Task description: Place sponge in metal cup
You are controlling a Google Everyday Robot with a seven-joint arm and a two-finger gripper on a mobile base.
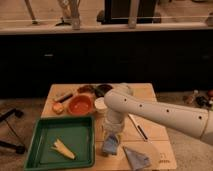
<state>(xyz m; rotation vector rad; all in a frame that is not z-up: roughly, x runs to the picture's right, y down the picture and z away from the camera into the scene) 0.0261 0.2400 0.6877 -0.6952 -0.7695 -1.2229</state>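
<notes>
My arm [160, 112] comes in from the 3 o'clock side of the view and bends down over the wooden table [150, 92], so that my gripper [112, 134] hangs at about 6 o'clock of the table's middle, just right of the green tray [37, 145]. Right under my gripper sits a blue-grey block, the sponge [110, 146], low on the table near its front edge; I cannot tell whether there is a gap between it and the gripper's lower end, or whether I am pinching it or only hovering over it, since my wrist hides that part. At 4 o'clock from the sponge lies a crumpled blue-grey cloth [136, 158], close beside it but apart. Inside the green tray, toward its 6 o'clock end, lies a pale yellow thing that looks like a banana peel [62, 148]. At 12 o'clock from the tray stands an orange bowl [80, 104], and at 9 o'clock from that bowl a small orange piece [58, 107] with a dark-handled tool [64, 97] just above it. A pale round cup [100, 104] stands just right of the bowl, partly behind my arm; whether it is the metal cup I cannot say. Two dark dishes [95, 89] sit at the table's far edge, and a thin dark utensil [138, 129] lies at 3 o'clock from my gripper.
</notes>
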